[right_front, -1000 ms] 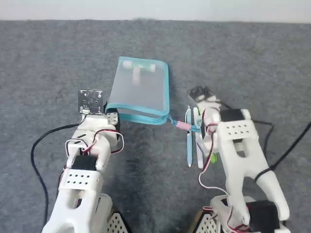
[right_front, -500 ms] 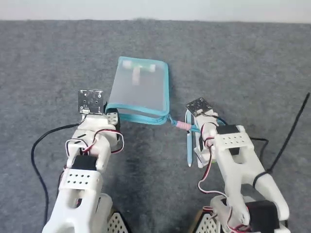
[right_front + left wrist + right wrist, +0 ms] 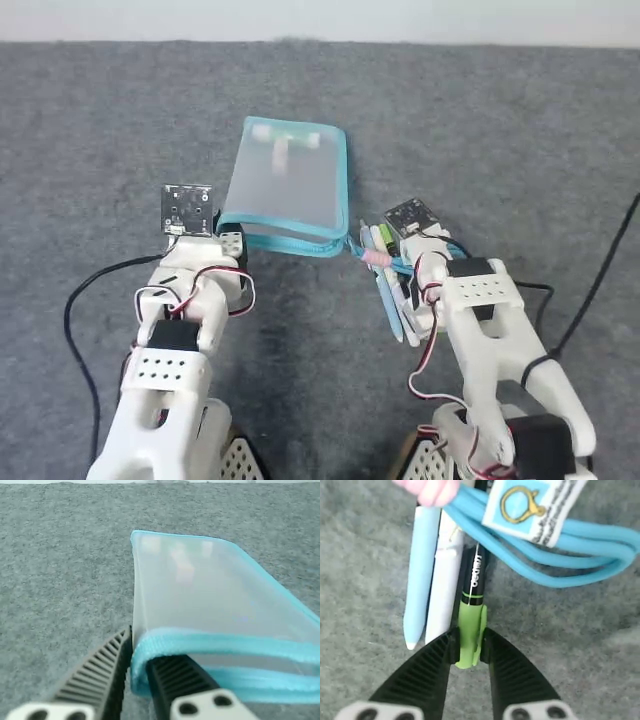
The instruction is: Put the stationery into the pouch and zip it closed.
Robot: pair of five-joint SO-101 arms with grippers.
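Our left gripper [image 3: 136,652] is pinched narrow on the pouch [image 3: 200,590], with one ribbed finger on each side of the blue zip edge at a corner of the mouth. The pouch lies on the grey mat [image 3: 520,130] ahead of the left arm, mouth end towards the arms.

Our right gripper [image 3: 470,650] is closed on the green end of the green pen [image 3: 471,605]. The white pen [image 3: 445,575] lies touching that pen's side, and the blue pen [image 3: 422,560] lies against the white one. Both are outside the fingers. From above, the three pens sit in a bundle just beside the pouch's near corner.

A looped blue cord [image 3: 550,550] lies across all three pens. It carries a printed tag [image 3: 532,502] and a pink bead [image 3: 432,489]. From above, the bead sits on top of the blue pen, and the cord runs from there under the right arm. A black cable [image 3: 80,300] curls on the mat beside the left arm.

From above, the right arm's wrist covers its own fingers and the near end of the green pen. In the right wrist view the pens' far ends are cut off at the edge. A pale shape shows through the pouch's frosted wall near its closed end, but we cannot tell what it is. We also cannot tell how far the zip stands open.
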